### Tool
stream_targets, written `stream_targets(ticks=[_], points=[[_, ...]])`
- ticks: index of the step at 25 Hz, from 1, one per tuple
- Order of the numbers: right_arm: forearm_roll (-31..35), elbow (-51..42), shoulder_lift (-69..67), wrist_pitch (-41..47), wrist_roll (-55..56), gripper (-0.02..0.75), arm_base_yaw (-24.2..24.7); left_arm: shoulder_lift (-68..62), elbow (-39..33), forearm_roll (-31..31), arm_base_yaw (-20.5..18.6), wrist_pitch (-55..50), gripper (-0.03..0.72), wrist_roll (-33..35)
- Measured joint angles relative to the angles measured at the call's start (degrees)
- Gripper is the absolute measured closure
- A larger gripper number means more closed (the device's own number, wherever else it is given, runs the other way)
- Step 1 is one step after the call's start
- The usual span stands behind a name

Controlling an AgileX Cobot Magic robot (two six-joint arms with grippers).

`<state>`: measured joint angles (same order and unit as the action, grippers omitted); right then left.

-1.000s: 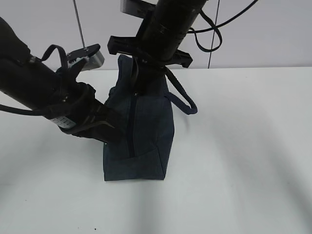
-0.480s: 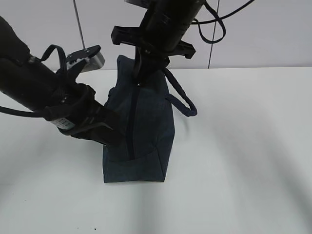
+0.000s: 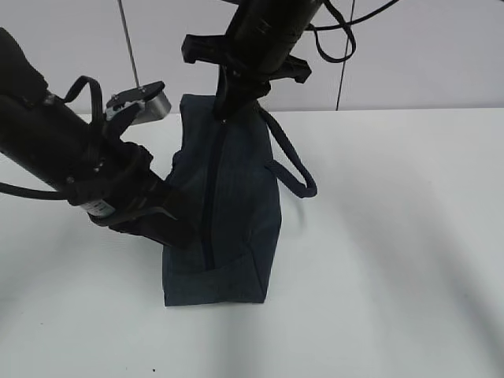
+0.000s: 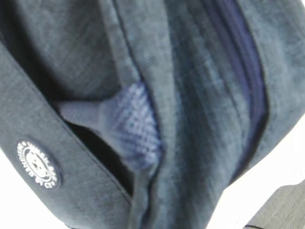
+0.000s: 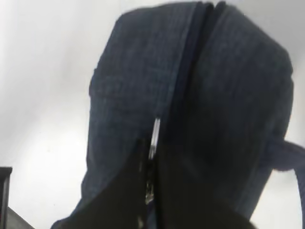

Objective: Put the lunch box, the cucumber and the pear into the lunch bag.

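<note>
Right gripper (image 3: 224, 110) is pinched shut on the silver zipper pull (image 5: 154, 138) at the far end of the lunch bag (image 3: 232, 197), while the left gripper (image 3: 185, 235), jaws together, clamps the bag's near left side. Standing upright mid-table, the navy bag runs lengthwise toward the far edge, zipper closed along its top, contents hidden, loop handle (image 3: 291, 161) drooping right.
</note>
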<state>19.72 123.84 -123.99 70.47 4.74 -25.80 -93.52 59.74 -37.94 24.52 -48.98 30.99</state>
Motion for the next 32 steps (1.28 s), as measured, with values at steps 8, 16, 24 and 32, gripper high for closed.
stream_targets(ticks=[8,16,24,32], points=[[-0.4,7.0,-4.3,-0.8,0.0,0.731,0.7,0.0,0.0,0.5,0.0,-2.1,0.697,0.0],[0.8,11.0,-8.9,-3.0,-0.1,0.731,3.4,0.0,0.0,0.7,0.0,-4.5,0.697,0.0],[6.9,12.2,-11.9,-3.9,-0.1,0.731,7.9,0.0,0.1,0.8,0.0,-5.2,0.697,0.2],[9.6,12.2,-12.6,-3.9,-3.0,0.731,8.3,0.7,0.1,0.8,0.0,-5.4,0.692,0.2]])
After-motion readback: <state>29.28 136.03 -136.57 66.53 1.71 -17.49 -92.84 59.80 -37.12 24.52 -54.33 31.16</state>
